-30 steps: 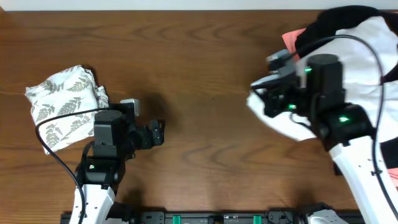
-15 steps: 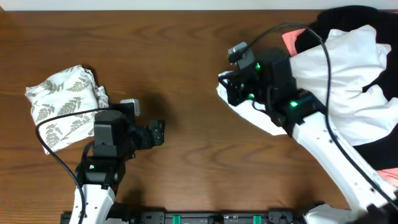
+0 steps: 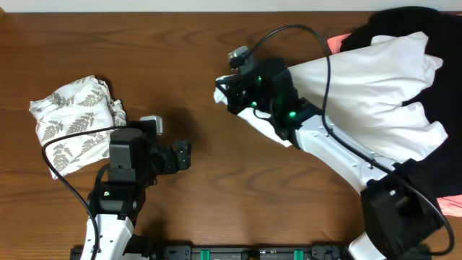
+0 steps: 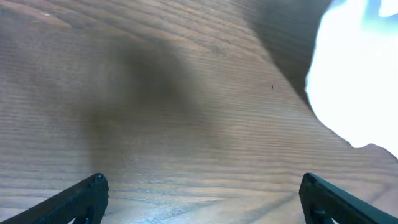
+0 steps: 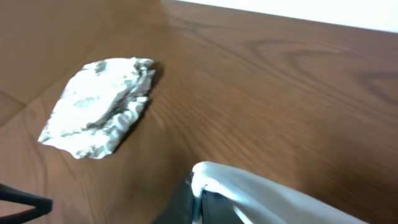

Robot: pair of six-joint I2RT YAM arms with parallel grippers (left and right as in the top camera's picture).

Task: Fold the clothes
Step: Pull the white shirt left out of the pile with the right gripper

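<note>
My right gripper (image 3: 225,94) reaches to the table's middle, shut on an edge of the white T-shirt (image 3: 375,79). The shirt stretches from the pinch back to the heap at the right. The right wrist view shows the white fabric (image 5: 249,186) bunched over the closed fingertips (image 5: 198,200). A black garment (image 3: 393,22) lies behind and under the shirt, and a coral-pink one (image 3: 335,45) peeks out beside it. A folded leaf-print garment (image 3: 76,119) (image 5: 99,109) rests at the far left. The left gripper (image 3: 185,155) (image 4: 208,196) hovers wide open over bare wood, holding nothing, and the shirt's edge (image 4: 360,68) shows ahead of it.
The wooden table (image 3: 180,50) runs between the leaf-print bundle and the clothes heap. More black cloth (image 3: 433,180) and a pink scrap (image 3: 452,206) lie at the right edge beside the right arm's base. A black cable (image 3: 317,43) loops over the right arm.
The right gripper has swept left from the heap toward the table's middle, pulling the white T-shirt's edge with it and stretching the shirt out. The left arm has not moved.
</note>
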